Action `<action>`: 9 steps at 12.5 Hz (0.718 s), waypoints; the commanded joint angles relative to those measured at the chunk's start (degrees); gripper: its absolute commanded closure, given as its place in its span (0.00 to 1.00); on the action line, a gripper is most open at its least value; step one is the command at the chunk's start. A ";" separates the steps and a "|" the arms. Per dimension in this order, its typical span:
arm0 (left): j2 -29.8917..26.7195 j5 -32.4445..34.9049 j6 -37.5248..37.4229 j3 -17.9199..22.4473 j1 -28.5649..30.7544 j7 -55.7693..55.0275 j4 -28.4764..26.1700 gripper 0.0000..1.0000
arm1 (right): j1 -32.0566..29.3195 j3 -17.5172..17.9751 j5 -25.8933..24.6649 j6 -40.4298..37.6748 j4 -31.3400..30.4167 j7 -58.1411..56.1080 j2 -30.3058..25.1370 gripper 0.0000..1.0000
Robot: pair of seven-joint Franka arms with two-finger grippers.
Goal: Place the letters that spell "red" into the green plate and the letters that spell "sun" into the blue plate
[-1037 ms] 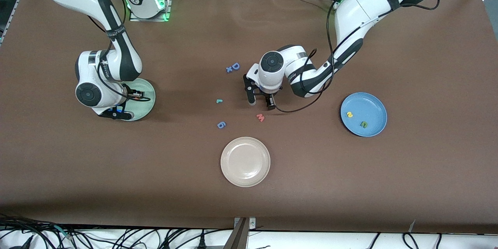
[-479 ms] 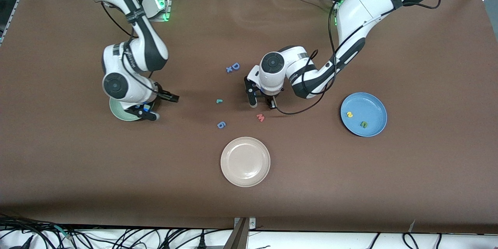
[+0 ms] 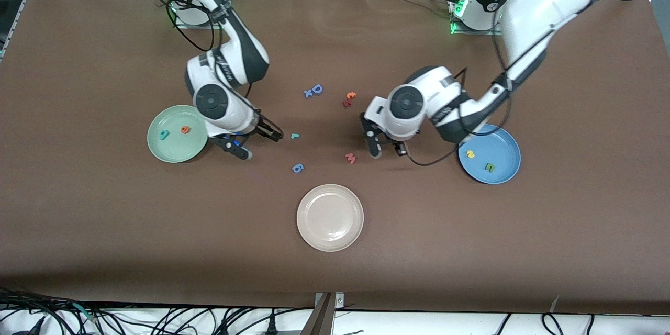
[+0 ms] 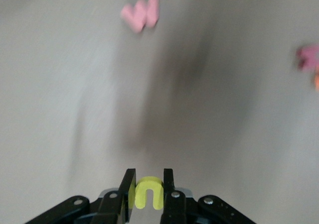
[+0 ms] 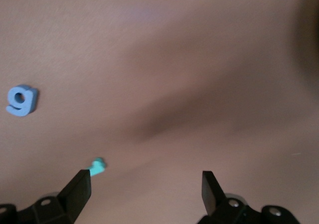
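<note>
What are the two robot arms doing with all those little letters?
They sort letters onto plates. The left claw is shut on a yellow u, near the blue plate, which holds two letters. The right claw is open over the teal r. The green plate holds two letters.

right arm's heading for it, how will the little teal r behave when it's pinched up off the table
The teal r looks thin, flat and foam-like, so probably very light and slightly squashy. Lying flat, it likely won't roll, but the open right gripper could easily nudge it sideways.
</note>
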 commanded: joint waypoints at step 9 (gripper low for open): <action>-0.83 1.91 -7.69 -4.43 23.26 16.60 -6.38 1.00 | 5.26 -0.11 2.80 9.95 2.41 7.07 7.57 0.08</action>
